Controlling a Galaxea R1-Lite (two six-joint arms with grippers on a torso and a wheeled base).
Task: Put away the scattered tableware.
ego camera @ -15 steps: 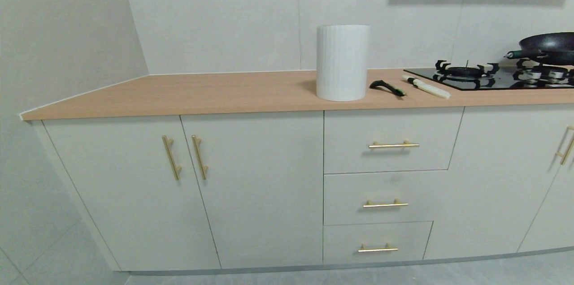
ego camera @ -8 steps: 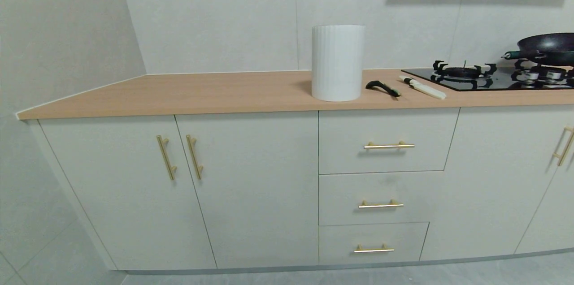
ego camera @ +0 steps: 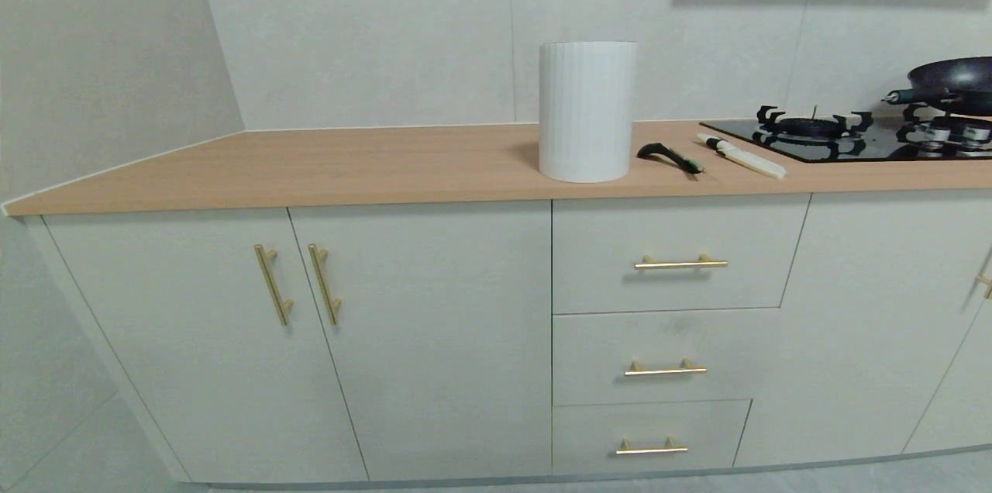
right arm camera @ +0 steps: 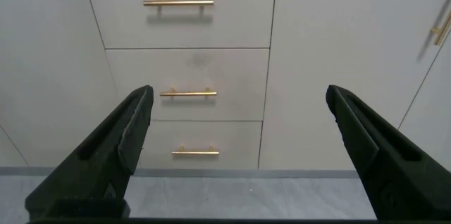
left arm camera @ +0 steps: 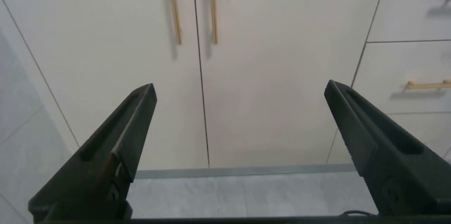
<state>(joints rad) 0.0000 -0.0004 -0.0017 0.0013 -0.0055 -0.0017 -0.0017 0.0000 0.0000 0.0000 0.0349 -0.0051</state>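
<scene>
- Scattered tableware, a black peeler with green trim (ego camera: 669, 157) and a cream-white knife-like utensil (ego camera: 742, 155), lies on the pale wooden counter (ego camera: 349, 163), just beside the tall white ribbed canister (ego camera: 587, 112).
- Over the last second the whole head view has shifted: the camera moved, the utensils did not. This is probably the approach, with nothing put away yet.
- Left fingers (left arm camera: 120, 146) and right fingers (right arm camera: 116, 146) are spread wide and empty, facing the cabinet fronts.

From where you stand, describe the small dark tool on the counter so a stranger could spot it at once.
On the wooden countertop, find the tall white ribbed canister. The tool lies between it and a pale straight utensil; it alone is black, short and curved.
</scene>
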